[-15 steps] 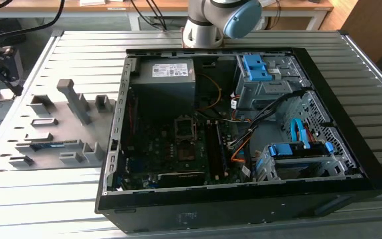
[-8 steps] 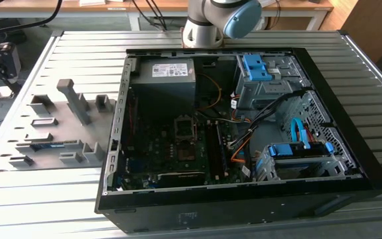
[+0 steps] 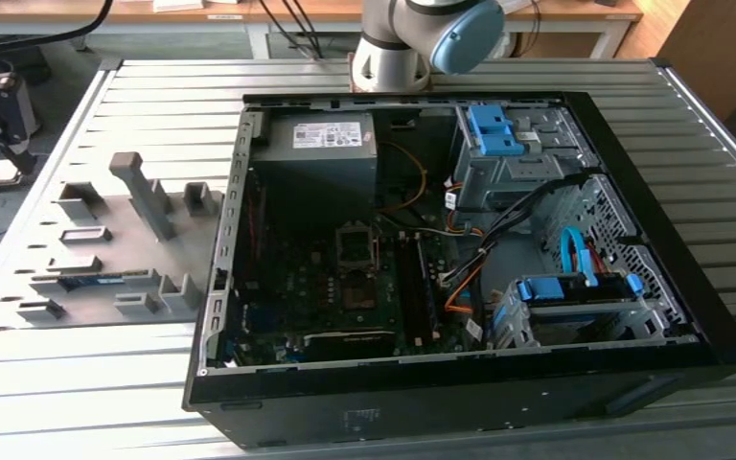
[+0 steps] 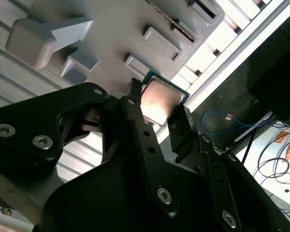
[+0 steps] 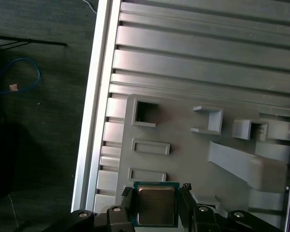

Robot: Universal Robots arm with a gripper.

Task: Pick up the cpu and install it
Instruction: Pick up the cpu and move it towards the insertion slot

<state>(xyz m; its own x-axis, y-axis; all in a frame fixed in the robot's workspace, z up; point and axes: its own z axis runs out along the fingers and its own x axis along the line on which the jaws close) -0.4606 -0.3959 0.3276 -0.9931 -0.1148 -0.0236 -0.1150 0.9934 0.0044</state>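
Cpu, silvery top up, sits squarely between the fingers of the claw, which is clenched on its opposite edges and holds it above the grey parts tray near the counter's edge; the open computer case stands well apart.

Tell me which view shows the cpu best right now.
The first wrist view: the cpu faces the camera squarely, metal top and green border plain, jaws on both sides. The second wrist view shows the cpu obliquely, partly behind the jaws. The exterior view gives the grey tray.
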